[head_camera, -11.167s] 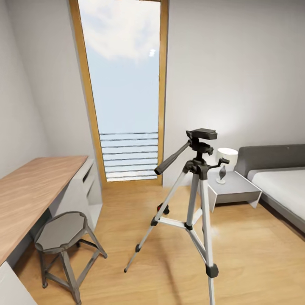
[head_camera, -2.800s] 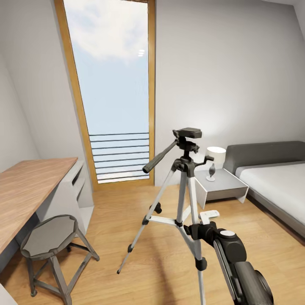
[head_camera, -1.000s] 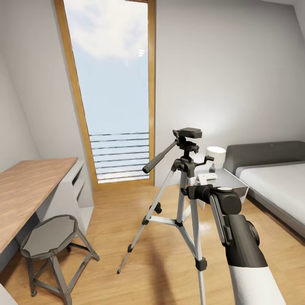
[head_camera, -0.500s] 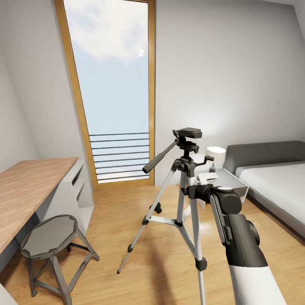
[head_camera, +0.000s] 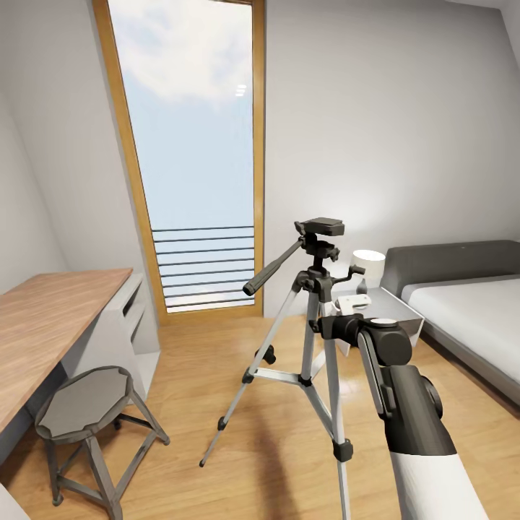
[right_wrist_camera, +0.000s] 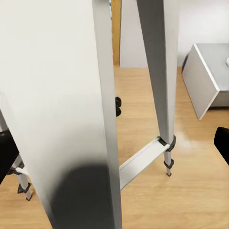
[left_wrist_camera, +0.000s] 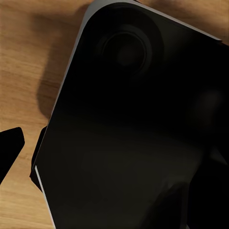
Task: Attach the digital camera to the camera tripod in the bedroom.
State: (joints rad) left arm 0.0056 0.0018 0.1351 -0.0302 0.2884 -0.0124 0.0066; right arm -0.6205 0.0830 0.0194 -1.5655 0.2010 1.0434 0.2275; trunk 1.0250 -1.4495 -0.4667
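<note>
The camera tripod (head_camera: 312, 339) stands on the wood floor in the middle of the head view, its black head (head_camera: 321, 227) bare and its pan handle pointing left. My right gripper (head_camera: 324, 326) is raised against its upper legs. It is open, with a silver leg (right_wrist_camera: 157, 71) between its fingers (right_wrist_camera: 5, 155) in the right wrist view. A small black object, seemingly the digital camera (head_camera: 269, 354), lies on the floor behind the tripod; this same object (right_wrist_camera: 118, 106) is partly hidden by a leg. One left finger (left_wrist_camera: 8, 149) sits far to one side.
A wooden desk (head_camera: 43, 325) and a round stool (head_camera: 83, 397) stand at the left. At the right are a grey nightstand (head_camera: 390, 318) with a white lamp (head_camera: 367, 263) and a low bed (head_camera: 469, 310). A tall window (head_camera: 195, 144) is behind. My dark body (left_wrist_camera: 133, 124) hangs over the floor.
My right arm has risen from low beside the tripod's front leg up to its upper legs. Over the last second nothing has visibly moved.
</note>
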